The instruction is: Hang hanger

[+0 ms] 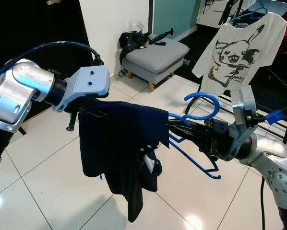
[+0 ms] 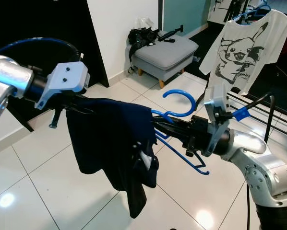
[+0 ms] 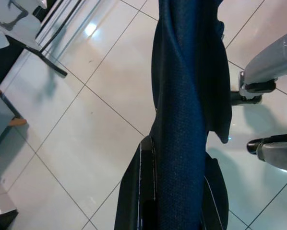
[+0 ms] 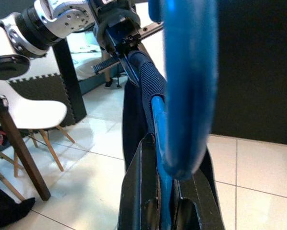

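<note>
I have the blue hanger (image 1: 194, 125) held out in front of me at chest height, above the tiled floor (image 1: 47, 163), with a dark navy garment (image 1: 122, 148) draped over its left part. My right gripper (image 2: 182, 132) is clamped on the hanger just below the hook; the right wrist view shows the blue bar squeezed between the two black fingers. My left gripper (image 3: 174, 191) is closed on the cloth at the far left end, pinching a fold of fabric between its fingers.

The hanger looks like thin plastic: light, stiff, a little smooth, so it could twist in a pinch grip if the load swings. The garment is soft and limp and hangs unevenly, most of its weight sagging toward the left and near side, so I judge it could slide off the arm of the hanger. I'd keep my hold near the neck, where the hook stays free and upright.

The drying rack (image 1: 282, 120) stands to the far right, with a white printed T-shirt (image 1: 237, 48) already hanging beyond it. A grey footstool (image 1: 155, 57) sits further back.
</note>
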`<state>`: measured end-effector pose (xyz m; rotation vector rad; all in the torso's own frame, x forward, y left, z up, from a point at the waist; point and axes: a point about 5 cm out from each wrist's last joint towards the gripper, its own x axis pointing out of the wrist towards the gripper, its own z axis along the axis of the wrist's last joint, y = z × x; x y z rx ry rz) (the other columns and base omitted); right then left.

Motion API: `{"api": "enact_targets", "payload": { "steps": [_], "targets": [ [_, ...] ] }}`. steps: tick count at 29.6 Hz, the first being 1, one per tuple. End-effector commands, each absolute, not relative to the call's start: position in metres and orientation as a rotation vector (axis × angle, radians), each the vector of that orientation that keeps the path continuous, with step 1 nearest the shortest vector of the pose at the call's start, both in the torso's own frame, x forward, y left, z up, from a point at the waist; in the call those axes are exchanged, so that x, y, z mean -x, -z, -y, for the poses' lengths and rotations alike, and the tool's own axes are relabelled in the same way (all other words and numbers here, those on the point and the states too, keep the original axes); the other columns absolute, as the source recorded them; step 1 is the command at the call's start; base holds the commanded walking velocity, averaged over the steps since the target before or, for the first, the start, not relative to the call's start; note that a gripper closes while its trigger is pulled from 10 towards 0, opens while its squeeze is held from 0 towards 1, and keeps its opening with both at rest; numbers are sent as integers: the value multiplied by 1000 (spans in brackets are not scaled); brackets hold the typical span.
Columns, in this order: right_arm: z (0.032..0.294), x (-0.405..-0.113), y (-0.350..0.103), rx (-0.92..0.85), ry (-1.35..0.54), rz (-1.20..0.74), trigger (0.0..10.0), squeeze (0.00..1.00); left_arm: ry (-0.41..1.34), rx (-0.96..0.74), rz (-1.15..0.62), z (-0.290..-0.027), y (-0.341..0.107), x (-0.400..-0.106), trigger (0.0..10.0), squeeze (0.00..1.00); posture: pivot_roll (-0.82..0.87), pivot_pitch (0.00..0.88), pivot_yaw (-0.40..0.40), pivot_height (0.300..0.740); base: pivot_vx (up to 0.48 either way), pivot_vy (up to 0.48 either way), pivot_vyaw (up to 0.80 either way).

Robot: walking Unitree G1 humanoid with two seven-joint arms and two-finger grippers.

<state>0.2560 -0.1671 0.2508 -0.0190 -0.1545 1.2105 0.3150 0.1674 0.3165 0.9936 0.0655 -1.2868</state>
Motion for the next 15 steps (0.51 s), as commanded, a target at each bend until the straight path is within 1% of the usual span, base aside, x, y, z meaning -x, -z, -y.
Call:
{"api": "enact_targets", "payload": {
  "steps": [1,5,6,7,12,15],
  "targets": [
    [157,-252,-256,32,-1254,205,10000,0,1333,-971,-33,-161,-313,-314,0,0,53,100,69,740,0,0,0],
    [158,-253,-256,28,-1247,203,10000,0,1341,-959,-21,-160,-313,-315,0,0,54,100,68,740,0,0,0],
    [159,-253,-257,23,-1244,203,10000,698,1343,-952,-14,-159,-313,-315,0,0,53,100,68,740,0,0,0],
    [161,-253,-258,20,-1242,204,10000,1000,1343,-947,-8,-159,-314,-315,0,0,52,100,68,740,0,0,0],
    [165,-254,-259,22,-1223,205,10000,1000,1341,-935,3,-159,-314,-316,0,0,50,102,67,740,0,0,0],
    [172,-255,-260,32,-1190,205,10000,1000,1332,-929,9,-161,-315,-318,0,0,50,101,65,740,0,0,0]
  ]
}}
